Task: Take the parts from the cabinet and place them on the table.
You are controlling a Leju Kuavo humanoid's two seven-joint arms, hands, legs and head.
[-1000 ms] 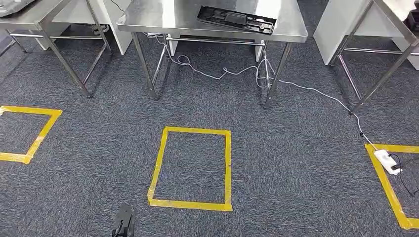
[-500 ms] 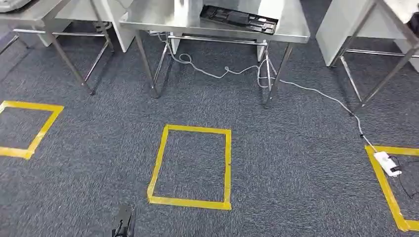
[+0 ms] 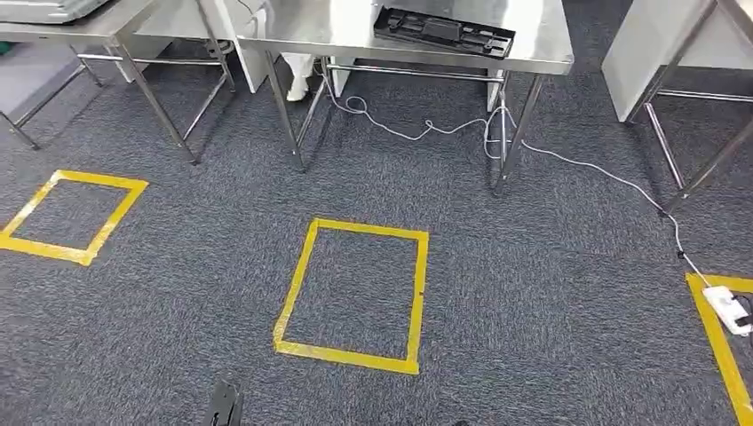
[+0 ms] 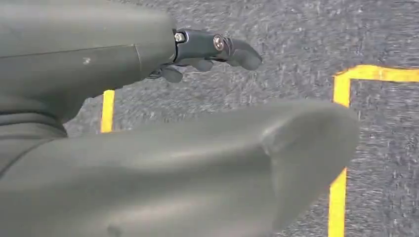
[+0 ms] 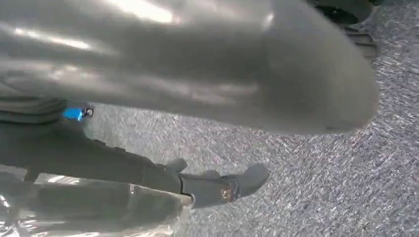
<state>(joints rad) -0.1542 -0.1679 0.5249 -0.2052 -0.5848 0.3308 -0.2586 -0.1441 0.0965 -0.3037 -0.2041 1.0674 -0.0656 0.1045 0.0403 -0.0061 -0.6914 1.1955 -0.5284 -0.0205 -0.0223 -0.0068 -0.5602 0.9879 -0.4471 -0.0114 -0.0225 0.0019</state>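
One steel counter [image 3: 533,55] stands far ahead, carrying a black tray [image 3: 442,30]. The right hand [image 5: 148,148] is empty; the left hand [image 4: 207,49] hangs with fingers apart, holding nothing. Walk squarely past the yellow tape square [image 3: 355,293].

Open carpet [image 3: 533,319] lies before the steel table [image 3: 533,44], marked by a yellow tape square [image 3: 355,297]. A white cable [image 3: 586,169] trails across the floor to a power strip [image 3: 728,309] (right side). A black tray [image 3: 444,31] occupies the tabletop's middle.
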